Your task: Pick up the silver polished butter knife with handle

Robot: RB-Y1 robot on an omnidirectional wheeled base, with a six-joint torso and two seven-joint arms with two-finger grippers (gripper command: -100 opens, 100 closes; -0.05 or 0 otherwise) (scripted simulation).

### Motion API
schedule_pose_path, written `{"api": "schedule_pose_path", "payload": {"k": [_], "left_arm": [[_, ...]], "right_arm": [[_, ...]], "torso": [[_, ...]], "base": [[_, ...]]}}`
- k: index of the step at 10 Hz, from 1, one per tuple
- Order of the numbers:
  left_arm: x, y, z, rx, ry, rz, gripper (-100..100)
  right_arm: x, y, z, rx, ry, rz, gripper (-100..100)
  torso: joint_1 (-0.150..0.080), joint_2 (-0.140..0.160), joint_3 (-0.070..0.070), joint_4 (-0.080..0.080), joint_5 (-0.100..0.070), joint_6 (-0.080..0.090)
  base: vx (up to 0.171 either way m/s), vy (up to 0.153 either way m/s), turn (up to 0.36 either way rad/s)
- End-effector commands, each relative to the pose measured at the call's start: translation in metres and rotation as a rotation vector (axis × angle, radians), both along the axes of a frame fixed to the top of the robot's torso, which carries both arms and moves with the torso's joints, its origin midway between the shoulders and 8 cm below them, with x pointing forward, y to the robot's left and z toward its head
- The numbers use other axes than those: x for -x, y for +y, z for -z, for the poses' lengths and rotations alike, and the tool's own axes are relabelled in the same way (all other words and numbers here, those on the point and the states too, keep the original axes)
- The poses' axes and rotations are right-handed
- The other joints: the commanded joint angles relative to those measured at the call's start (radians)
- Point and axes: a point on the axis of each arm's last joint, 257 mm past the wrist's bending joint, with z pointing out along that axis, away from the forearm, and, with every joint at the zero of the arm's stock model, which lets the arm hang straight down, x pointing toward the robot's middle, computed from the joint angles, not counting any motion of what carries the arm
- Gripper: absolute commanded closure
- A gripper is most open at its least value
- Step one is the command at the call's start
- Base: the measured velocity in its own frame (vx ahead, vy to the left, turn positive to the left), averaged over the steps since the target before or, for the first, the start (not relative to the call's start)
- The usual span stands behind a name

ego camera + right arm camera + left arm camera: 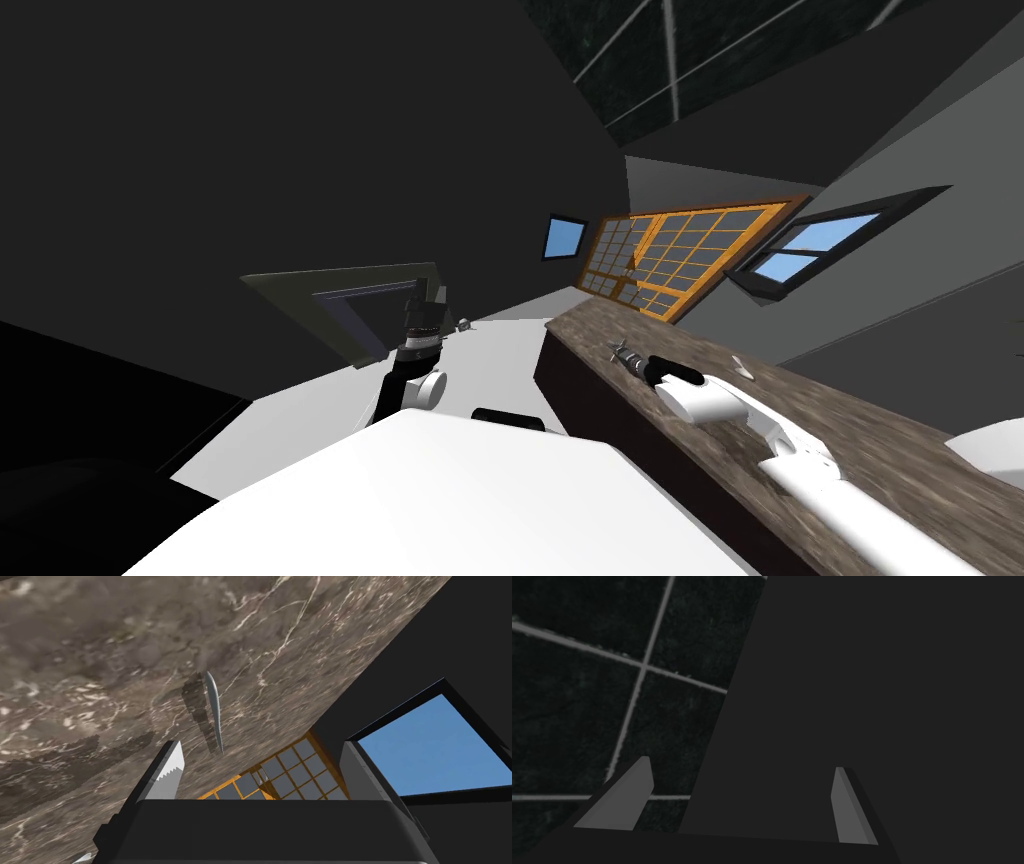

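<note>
I seem to be in a home kitchen. A brown veined stone counter (850,425) crosses the lower right, with a silver butter knife (214,708) lying on it. At centre right stands an orange-framed lattice door (690,255) flanked by blue-sky windows (565,237). Dark tiles (680,50) show at the top.

You see a smooth, silvery, metallic-looking butter knife (214,708), a brown stone-like counter (100,641) veined in pale lines, and matt light grey fingers (167,776).

We see a brown marbled counter (880,440), dark grey walls (250,150), an orange lattice screen (690,255), a small window (565,237) and a double window (815,245) showing blue, and dark tiles (577,711) with pale grout.
</note>
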Motion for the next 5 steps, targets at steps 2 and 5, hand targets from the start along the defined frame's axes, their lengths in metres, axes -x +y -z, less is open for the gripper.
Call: {"api": "schedule_pose_path", "payload": {"k": [2,5], "left_arm": [[0.0,0.0,0.0,0.0,0.0,0.0,0],[0.0,0.0,0.0,0.0,0.0,0.0,0]], "right_arm": [[0.023,-0.03,0.021,0.062,0.134,0.019,-100],[0.054,-0.061,0.039,0.126,0.275,0.042,-100]], "torso": [[-0.001,-0.002,-0.001,0.0,0.0,0.0],[0.001,-0.007,-0.004,-0.002,0.0,0.0]], "base": [[0.165,0.006,0.016],[0.211,0.014,0.009]]}}
